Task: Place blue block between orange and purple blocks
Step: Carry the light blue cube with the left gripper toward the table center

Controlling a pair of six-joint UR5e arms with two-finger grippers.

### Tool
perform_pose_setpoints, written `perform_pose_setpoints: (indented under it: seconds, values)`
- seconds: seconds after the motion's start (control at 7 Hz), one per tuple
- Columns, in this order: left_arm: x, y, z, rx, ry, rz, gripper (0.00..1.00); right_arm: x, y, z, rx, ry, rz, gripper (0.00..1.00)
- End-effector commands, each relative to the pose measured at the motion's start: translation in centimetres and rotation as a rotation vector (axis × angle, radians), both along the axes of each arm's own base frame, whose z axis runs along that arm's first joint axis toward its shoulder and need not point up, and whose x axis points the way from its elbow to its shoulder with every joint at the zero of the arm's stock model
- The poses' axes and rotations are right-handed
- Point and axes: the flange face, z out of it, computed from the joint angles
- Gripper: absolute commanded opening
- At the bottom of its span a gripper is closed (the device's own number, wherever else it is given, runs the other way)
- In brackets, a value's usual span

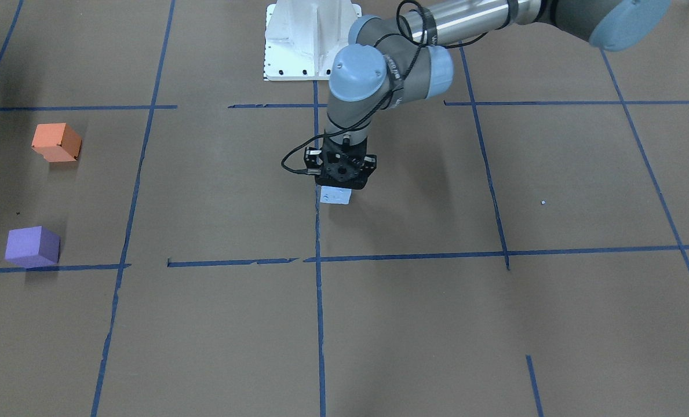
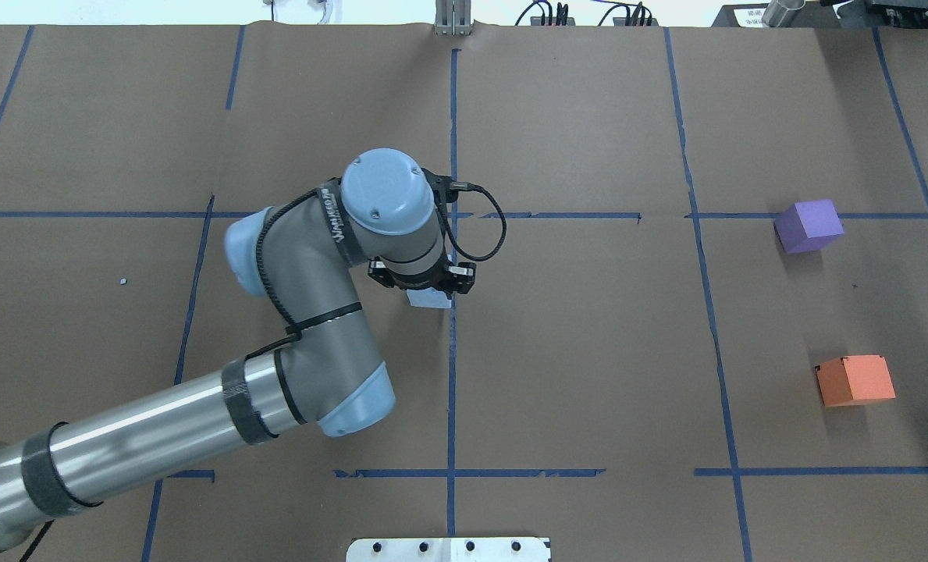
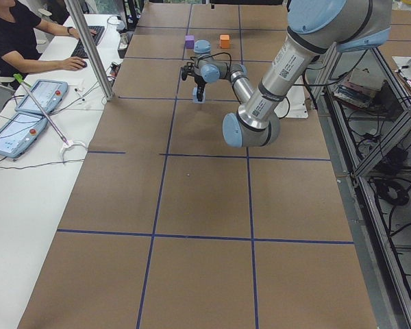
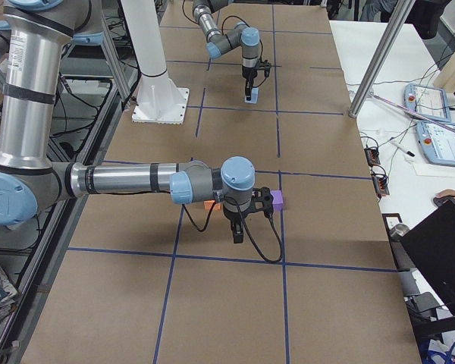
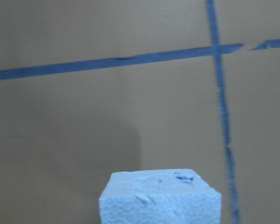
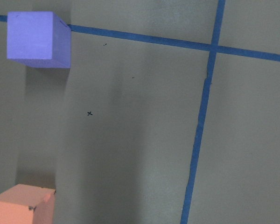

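Note:
The light blue block (image 1: 335, 196) is near the table's middle, by a blue tape line. My left gripper (image 1: 337, 190) stands straight over it and is shut on it; its fingers show at the block in the right view. The block's chipped top fills the bottom of the left wrist view (image 5: 161, 198). The orange block (image 2: 854, 380) and the purple block (image 2: 808, 225) sit apart on the table's right side, with bare paper between them. My right gripper (image 4: 239, 236) hangs near these two blocks; I cannot tell if it is open or shut. The right wrist view shows the purple block (image 6: 35, 37) and the orange block (image 6: 21, 205).
Brown paper with a blue tape grid (image 2: 452, 375) covers the table. The white robot base plate (image 1: 309, 40) is at the robot's edge. An operator (image 3: 17, 41) and tablets (image 3: 38, 96) are at a side table beyond a metal pole (image 3: 89, 48).

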Motion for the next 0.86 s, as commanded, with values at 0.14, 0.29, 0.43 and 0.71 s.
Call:
perform_pose_setpoints:
  seconds: [0.14, 0.29, 0.43, 0.71]
  values:
    - [3.6, 0.6, -0.2, -0.022, -0.031, 0.011, 0.14, -3.9, -1.9, -2.3, 0.049, -0.027, -0.082, 1.0]
    - [3.5, 0.6, -0.2, -0.018, -0.027, 0.013, 0.84, -5.2, -3.4, -4.3, 0.036, -0.033, -0.054, 1.0]
    - [3.3, 0.4, -0.6, -0.011, -0.017, 0.011, 1.0, -8.9, -5.5, -8.0, -0.021, -0.052, -0.001, 1.0]
    - [-1.3, -1.5, -4.3, 0.028, 0.07, -0.051, 1.0, -17.7, -8.9, -18.2, -0.117, -0.113, 0.097, 1.0]
